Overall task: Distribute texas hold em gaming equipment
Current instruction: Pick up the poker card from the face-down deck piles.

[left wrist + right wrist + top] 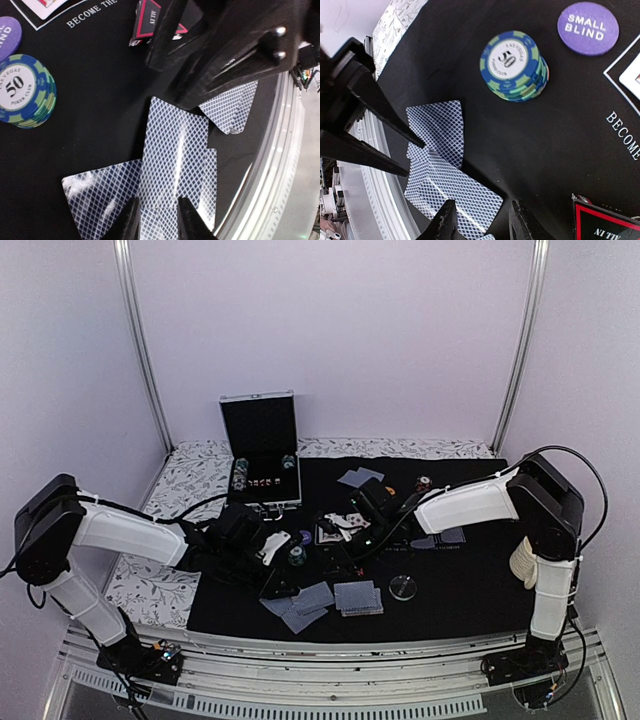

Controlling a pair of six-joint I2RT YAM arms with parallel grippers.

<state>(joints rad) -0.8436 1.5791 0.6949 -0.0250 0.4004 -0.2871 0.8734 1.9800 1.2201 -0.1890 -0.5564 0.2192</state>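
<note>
Several playing cards [175, 150] with blue patterned backs lie fanned on the black mat [100, 125] near its front edge. My left gripper [159, 220] hangs over them with its jaws a little apart, and the card backs show through the gap. From the other side my right gripper [481, 222] is open over a card corner [455, 200] and bare mat. A blue-green stack of poker chips [512, 65] stands just beyond the cards, with a purple small-blind disc [587, 27] behind it. The red triangle marker [150, 20] lies beside the right fingers. In the top view my left gripper is above the fan [300, 605] and my right one is to the right of it.
A few overlapping cards and a clear disc [403, 587] lie right of the fan. An open metal case [260, 455] with chips stands at the back left. More cards [360, 477] [440, 538] lie farther back and to the right. The table's metal rail [280, 165] runs close by.
</note>
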